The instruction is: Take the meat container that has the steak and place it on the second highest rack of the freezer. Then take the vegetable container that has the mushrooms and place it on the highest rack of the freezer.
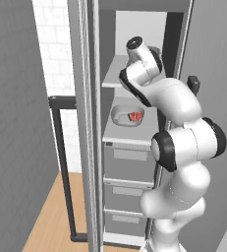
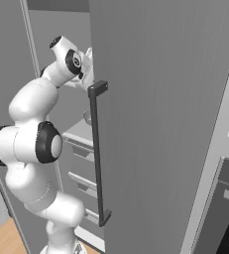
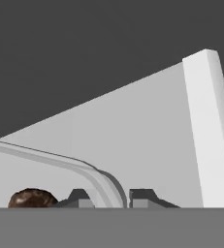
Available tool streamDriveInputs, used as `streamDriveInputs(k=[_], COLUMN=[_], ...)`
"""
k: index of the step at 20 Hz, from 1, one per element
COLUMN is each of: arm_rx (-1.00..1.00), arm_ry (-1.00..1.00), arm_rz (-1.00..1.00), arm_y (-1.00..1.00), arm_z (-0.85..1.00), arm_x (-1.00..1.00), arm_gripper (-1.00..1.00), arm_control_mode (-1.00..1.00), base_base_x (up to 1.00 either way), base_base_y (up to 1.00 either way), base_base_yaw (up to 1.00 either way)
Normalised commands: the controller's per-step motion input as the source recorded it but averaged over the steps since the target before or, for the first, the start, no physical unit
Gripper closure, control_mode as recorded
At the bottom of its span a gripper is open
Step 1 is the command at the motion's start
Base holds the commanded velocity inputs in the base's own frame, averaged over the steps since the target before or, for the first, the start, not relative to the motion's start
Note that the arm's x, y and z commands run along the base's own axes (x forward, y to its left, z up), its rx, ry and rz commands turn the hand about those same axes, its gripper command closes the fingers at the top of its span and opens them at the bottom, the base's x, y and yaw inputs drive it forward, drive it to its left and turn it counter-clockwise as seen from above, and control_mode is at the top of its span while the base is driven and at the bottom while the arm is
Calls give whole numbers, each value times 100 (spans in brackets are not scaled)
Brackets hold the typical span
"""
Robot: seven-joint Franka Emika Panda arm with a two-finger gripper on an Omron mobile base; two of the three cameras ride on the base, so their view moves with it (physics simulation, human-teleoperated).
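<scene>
While the steak (image 1: 134,116) sits in its dish on the second highest rack (image 1: 116,134), we see the gripper (image 3: 112,199) pinched narrowly on the mushroom tray's rim (image 3: 101,178), mushrooms (image 3: 31,198) inside, over the highest rack (image 3: 142,140), presumably to set it flat near the shelf's front edge.

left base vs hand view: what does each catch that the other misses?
Left base alone: the steak in its dish on the second highest rack, the drawers below, and the arm reaching in.
Hand view alone: the hand closed on a pale tray rim, a dark brown mushroom inside.
Both: the highest rack.
</scene>
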Motion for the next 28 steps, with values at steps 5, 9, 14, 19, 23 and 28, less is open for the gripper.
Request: streamDriveInputs(k=[5,9,14,19,23,28], arm_rx=[0,3,3,3,2,-5], arm_ry=[0,-20,-83,-71,-61,-49], arm_rz=[-5,-3,3,3,0,0], arm_y=[-7,-3,0,0,31,95], arm_z=[-14,-4,4,0,-10,-28], arm_x=[69,15,-100,-100,-100,-100], arm_gripper=[-100,-100,-100,-100,-100,-100], arm_control_mode=[-100,-100,-100,-100,-100,-100], base_base_x=[0,0,0,0,0,0], base_base_y=[0,0,0,0,0,0], base_base_yaw=[0,0,0,0,0,0])
